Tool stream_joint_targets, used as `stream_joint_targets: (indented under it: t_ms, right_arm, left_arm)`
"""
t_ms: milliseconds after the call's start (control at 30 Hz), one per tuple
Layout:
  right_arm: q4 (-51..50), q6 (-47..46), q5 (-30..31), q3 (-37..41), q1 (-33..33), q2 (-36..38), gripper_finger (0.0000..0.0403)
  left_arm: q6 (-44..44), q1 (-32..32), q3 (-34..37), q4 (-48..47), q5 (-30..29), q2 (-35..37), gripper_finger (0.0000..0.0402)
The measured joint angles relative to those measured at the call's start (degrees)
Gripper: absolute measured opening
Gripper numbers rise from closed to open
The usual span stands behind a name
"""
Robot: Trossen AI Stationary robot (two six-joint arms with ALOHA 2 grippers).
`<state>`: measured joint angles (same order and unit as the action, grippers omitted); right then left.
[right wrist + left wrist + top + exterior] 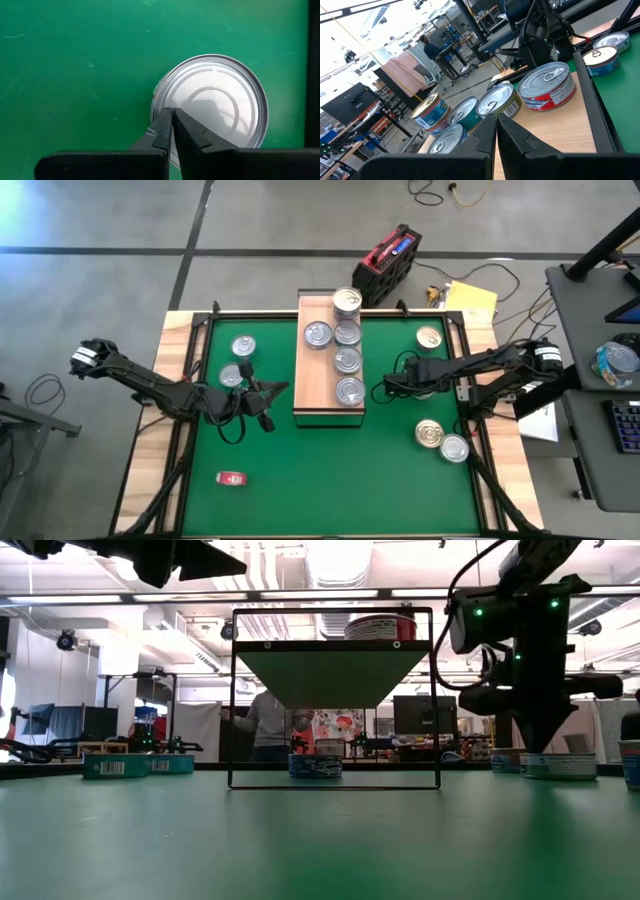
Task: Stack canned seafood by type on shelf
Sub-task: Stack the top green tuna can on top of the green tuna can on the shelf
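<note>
Six tins sit on shelf, frame centre; roughly five wait on green mat, left and right. Task about half done. Left gripper beside shelf, right gripper above mat tin, both pressed together, empty.

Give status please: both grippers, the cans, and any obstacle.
Left gripper shut, empty, beside shelf. Right gripper shut, empty, above a silver-lidded can on the mat. Six cans on shelf. Nothing blocking.
</note>
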<state>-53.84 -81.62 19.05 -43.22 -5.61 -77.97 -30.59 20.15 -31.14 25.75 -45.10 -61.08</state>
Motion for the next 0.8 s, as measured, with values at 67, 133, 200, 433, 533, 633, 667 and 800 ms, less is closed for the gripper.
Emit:
stream_joint_targets:
  t_ms: [67,133,200,433,533,633,667,800]
  right_arm:
    - [0.74,0.63,-0.05,-0.02,0.09,0.0,0.0012]
    - [1.05,1.47,-0.54,-0.02,0.09,0.02,0.0012]
    - [1.17,2.06,-0.84,-0.03,0.09,0.02,0.0012]
    - [2.05,5.9,-4.14,-1.3,1.24,0.02,0.0012]
    - [2.18,7.3,-6.12,-1.92,1.88,0.02,0.0012]
    - [2.42,7.72,-7.01,-2.28,3.04,0.02,0.0012]
    - [2.74,7.73,-7.07,-2.34,3.52,0.02,0.0012]
    - [4.81,7.87,-7.06,-2.38,5.45,0.02,0.0012]
  left_arm:
    - [0.0,0.01,0.0,0.01,0.0,0.0,0.0]
    - [0.0,0.0,0.0,-0.01,0.0,0.0,0.0]
    - [0.0,-0.01,0.0,0.0,0.0,0.0,0.0]
    - [0.02,0.01,0.0,-0.01,0.0,0.0,0.0]
    - [0.1,-0.01,0.0,-0.01,0.0,0.0,0.0]
    - [0.27,-0.01,0.0,0.01,0.02,0.0,0.0]
    - [0.35,0.0,0.0,0.01,0.01,0.0,0.0]
    - [0.44,-0.01,0.0,0.01,0.0,0.0,0.0]
